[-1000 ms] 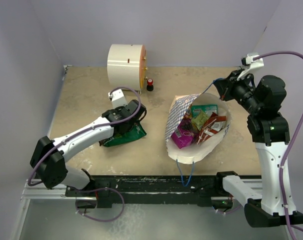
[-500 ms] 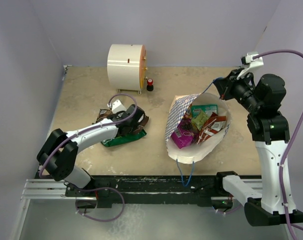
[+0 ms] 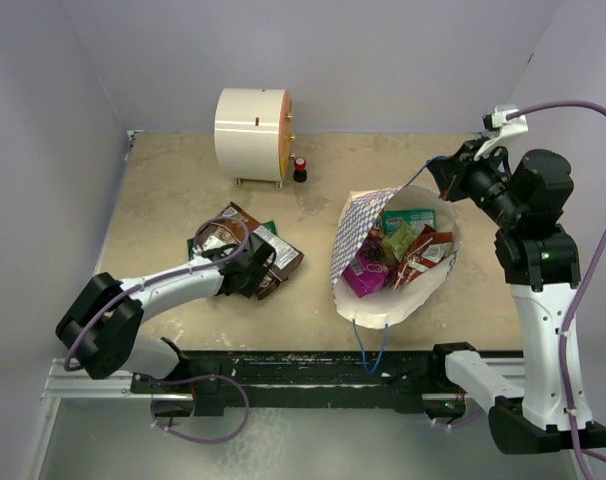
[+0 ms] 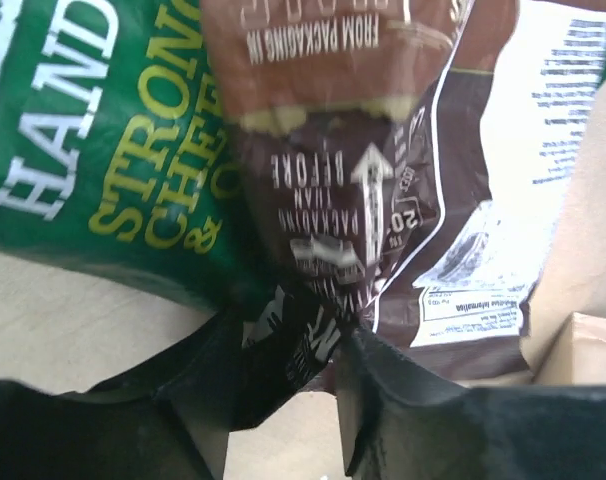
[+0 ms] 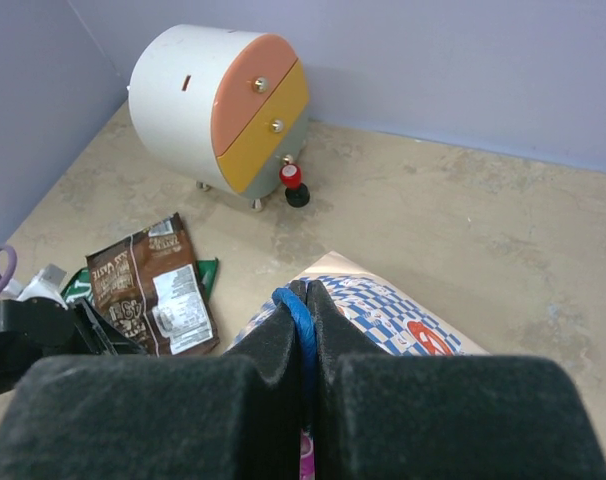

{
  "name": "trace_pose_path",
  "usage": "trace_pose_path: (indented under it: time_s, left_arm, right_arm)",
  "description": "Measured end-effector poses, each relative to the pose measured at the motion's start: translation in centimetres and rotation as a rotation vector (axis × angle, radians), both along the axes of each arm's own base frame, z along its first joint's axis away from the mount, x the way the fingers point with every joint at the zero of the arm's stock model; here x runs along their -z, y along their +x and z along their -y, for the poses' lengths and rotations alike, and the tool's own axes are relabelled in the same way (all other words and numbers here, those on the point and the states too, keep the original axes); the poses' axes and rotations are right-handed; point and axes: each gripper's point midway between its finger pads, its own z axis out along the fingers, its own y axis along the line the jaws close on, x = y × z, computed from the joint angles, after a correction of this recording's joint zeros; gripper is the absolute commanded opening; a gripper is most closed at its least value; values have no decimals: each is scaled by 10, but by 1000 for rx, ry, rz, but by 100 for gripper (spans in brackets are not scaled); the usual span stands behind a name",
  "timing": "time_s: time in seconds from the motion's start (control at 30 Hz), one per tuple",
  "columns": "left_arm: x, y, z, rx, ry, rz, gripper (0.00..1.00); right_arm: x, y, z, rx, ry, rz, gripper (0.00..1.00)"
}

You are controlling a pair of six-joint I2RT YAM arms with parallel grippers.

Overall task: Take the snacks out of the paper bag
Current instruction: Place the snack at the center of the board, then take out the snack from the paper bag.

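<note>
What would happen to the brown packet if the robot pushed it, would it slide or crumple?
The brown packet looks thin, glossy and creased, so it would probably crumple and bend rather than hold its shape. It lies flat, partly on the green packet, so a push would likely slide it, not roll it. It seems light.

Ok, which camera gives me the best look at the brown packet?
Right wrist: the whole brown packet lies flat on the table, mostly unobstructed. Top external shows it smaller, partly under the left gripper. Left wrist sees only a blurred close-up of it.
</note>
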Motion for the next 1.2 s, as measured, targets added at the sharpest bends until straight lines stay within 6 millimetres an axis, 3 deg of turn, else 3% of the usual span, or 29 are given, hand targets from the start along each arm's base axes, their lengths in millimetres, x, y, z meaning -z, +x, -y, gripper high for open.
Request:
trace_pose_path:
  time_s: [0.1, 0.23, 0.5, 0.63, 0.7, 0.87, 1.0, 1.1, 1.2]
  left_arm:
    - [-11, -5, -2, 8, -17, 4, 79]
    - [-47, -12, -5, 58, -48, 57, 100]
    - [-174, -19, 14, 375, -207, 420, 99]
    - [-223, -25, 48, 649, -229, 562, 100]
    - [-251, -31, 76, 816, -189, 634, 100]
    - [-306, -77, 146, 1195, -133, 822, 98]
    - [-316, -109, 176, 1382, -67, 925, 94]
    - [-310, -126, 207, 1504, -7, 952, 84]
    - [-292, -130, 244, 1597, 58, 947, 73]
  right_arm:
    - [-1, -1, 0, -1, 0, 2, 0]
    - [-1, -3, 0, -2, 1, 4, 0]
    - [1, -3, -4, -17, 21, -2, 0]
    - [1, -2, -6, -23, 33, -3, 0]
    - [0, -1, -6, -23, 39, -3, 0]
    - [1, 5, -7, -26, 49, -9, 0]
    - [0, 6, -8, -29, 54, -5, 0]
    - [-1, 5, -8, -29, 57, -5, 0]
    - [-1, 5, -8, -29, 58, -6, 0]
